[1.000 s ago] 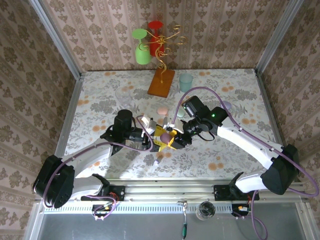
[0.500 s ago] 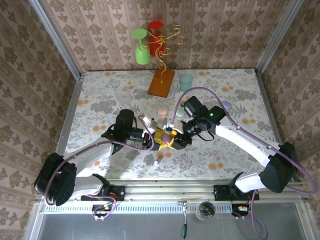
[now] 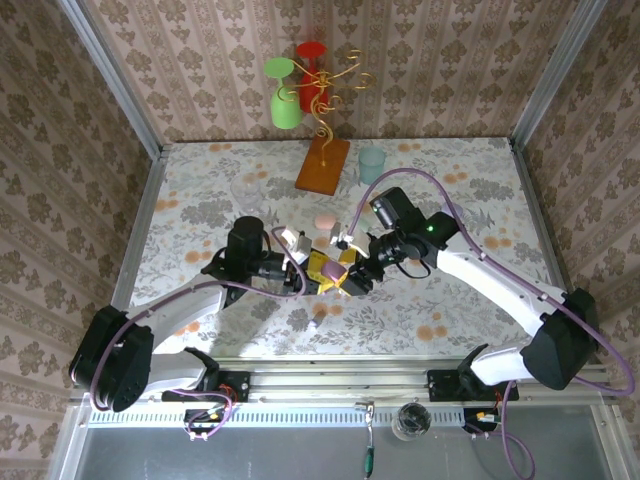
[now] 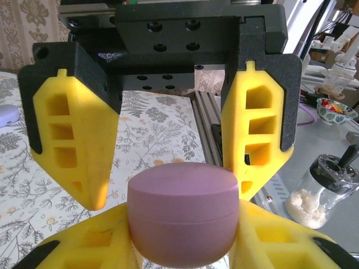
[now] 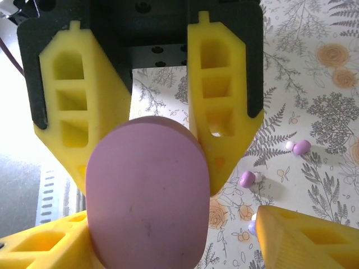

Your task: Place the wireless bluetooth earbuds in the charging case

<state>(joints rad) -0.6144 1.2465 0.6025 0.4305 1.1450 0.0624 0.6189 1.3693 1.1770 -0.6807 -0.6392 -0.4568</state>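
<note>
At table centre, left gripper clamping purple case, right gripper spread

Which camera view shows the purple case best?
The left wrist view: the case sits centred, its lid seam plain, held in the left pincer. In the right wrist view the case shows one broad face; in the top view, a small patch.

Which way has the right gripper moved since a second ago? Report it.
Yes: the right gripper edged slightly back, toward the teal cup behind it.
</note>
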